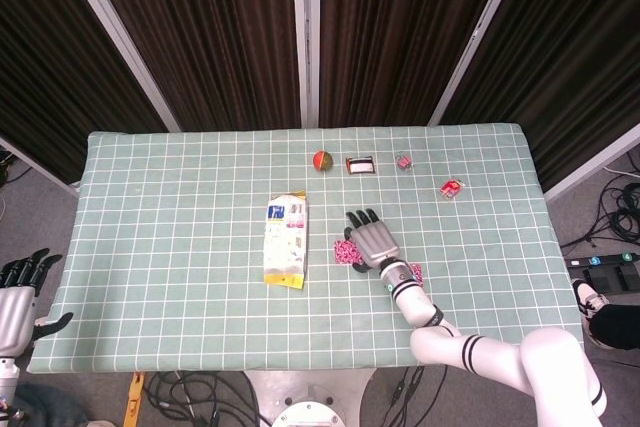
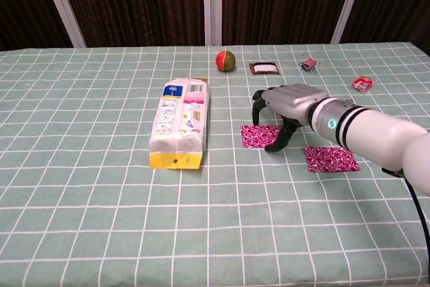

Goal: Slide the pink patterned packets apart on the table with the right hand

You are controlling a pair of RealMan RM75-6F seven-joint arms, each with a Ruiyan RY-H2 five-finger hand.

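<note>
Two pink patterned packets lie flat on the green checked cloth, a gap between them. The left packet (image 2: 260,135) (image 1: 345,251) sits under the front of my right hand (image 2: 290,101) (image 1: 372,239). The dark thumb reaches down to that packet's right edge; the other fingers (image 2: 256,103) curl downward above the cloth behind it. The hand holds nothing. The right packet (image 2: 330,158) (image 1: 415,272) lies beside my forearm, partly hidden by it in the head view. My left hand (image 1: 18,289) hangs off the table at lower left, fingers apart and empty.
A white and yellow package (image 2: 180,123) lies left of the packets. Along the far side sit a red-green ball (image 2: 226,60), a small dark-framed card (image 2: 264,67), a pink clip (image 2: 309,64) and a small red packet (image 2: 362,83).
</note>
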